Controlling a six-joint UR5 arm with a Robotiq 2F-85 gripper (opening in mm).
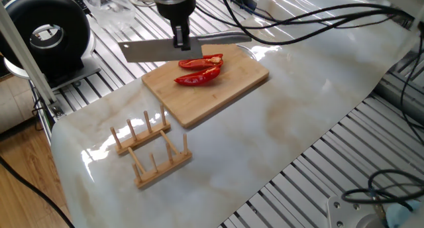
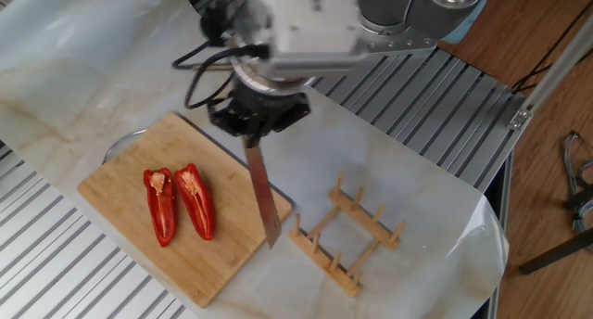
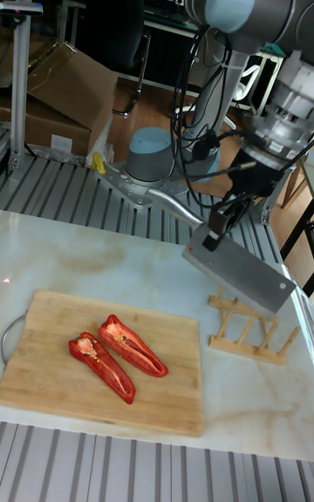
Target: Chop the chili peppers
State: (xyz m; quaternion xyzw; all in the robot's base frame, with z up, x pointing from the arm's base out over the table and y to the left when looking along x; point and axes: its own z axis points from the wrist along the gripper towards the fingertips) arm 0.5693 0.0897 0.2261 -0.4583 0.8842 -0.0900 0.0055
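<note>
Your gripper (image 2: 252,124) is pinching the knife (image 3: 237,273), hovering it above the cutting board (image 2: 232,226) beside the chili pepper halves.

Gripper (image 3: 228,210) holding cleaver (image 3: 241,274), two chili pepper halves on cutting board (image 3: 52,380)

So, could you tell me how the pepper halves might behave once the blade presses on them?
The chili peppers look glossy, so they may slip sideways. They lie cut side up on curved backs, so they could rock on the cutting board.
</note>
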